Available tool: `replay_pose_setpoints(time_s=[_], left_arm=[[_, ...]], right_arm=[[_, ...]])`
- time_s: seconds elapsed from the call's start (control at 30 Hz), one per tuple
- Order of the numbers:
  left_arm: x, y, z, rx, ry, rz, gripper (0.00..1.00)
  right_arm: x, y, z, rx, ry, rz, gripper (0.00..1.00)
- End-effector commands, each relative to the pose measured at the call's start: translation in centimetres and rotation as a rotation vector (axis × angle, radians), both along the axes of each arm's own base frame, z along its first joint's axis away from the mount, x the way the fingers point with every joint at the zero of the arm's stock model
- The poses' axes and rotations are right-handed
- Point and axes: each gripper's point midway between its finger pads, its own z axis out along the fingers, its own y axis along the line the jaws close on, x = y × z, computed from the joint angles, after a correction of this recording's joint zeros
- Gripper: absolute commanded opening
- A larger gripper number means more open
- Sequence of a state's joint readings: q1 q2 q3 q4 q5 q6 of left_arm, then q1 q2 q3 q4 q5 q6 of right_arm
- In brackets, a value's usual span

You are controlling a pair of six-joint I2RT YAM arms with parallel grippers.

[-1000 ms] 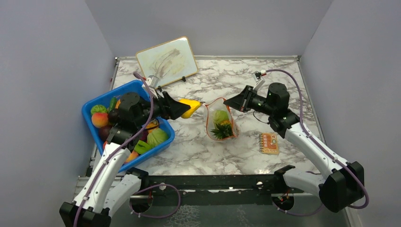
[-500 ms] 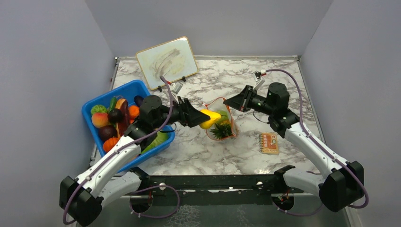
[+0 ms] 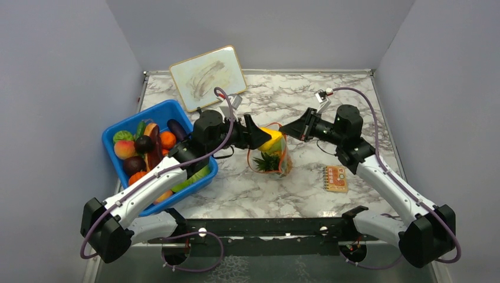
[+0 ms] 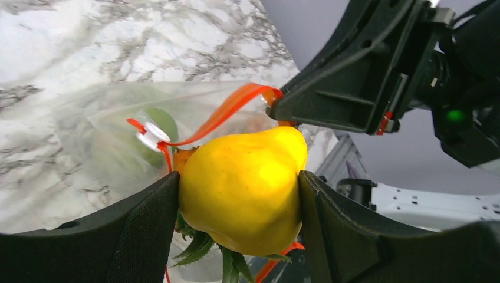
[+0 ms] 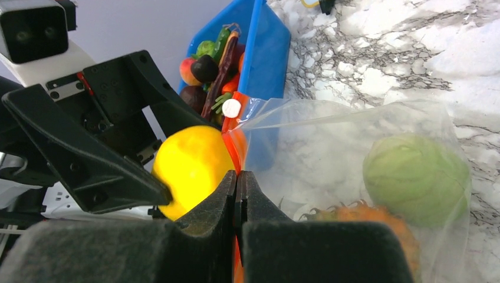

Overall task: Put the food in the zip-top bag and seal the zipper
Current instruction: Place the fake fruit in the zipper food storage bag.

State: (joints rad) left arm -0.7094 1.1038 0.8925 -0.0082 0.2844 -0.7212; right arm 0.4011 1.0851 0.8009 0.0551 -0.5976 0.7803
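Top view, change: my left fingers (image 3: 265, 138) have swung from beside the blue tub (image 3: 171, 113) across the bench (image 3: 306, 177) to the zip-top bag (image 3: 272, 165). The yellow toy fruit (image 3: 273, 142) they clamp is now at the bag's mouth.
Top view, right side: my right fingers (image 3: 285, 127) have not shifted. They stay pinched on the bag's rim, holding it up.
Left wrist view: the fingers are spread wide around the yellow toy fruit, with the pads touching both sides. Beneath it the orange-red zipper (image 4: 227, 112) loops open, with its white slider (image 4: 152, 134) at one end and spiky green leaves (image 4: 203, 250) below.
Right wrist view: the fingers are closed tight on the zipper strip. A green toy vegetable (image 5: 415, 180) and an orange piece (image 5: 365, 221) lie inside the bag.
Meaning: I judge the fruit is lined up for release into the bag. More food waits in the tub, and sealing has not begun.
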Motion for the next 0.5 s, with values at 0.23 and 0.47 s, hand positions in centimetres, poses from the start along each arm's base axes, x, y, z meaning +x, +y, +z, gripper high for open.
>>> replay_pose_setpoints(time_s=[0.23, 0.47], left_arm=[[2.2, 1.1, -1.6, 0.259, -0.028, 0.126, 0.27], [2.4, 2.8, -2.9, 0.367, -0.04, 0.196, 0.26]], right_arm=[[-1.3, 0.3, 3.0, 0.053, -0.108, 0.044, 0.01], [-1.3, 0.4, 3.1, 0.061, -0.101, 0.043, 0.01]])
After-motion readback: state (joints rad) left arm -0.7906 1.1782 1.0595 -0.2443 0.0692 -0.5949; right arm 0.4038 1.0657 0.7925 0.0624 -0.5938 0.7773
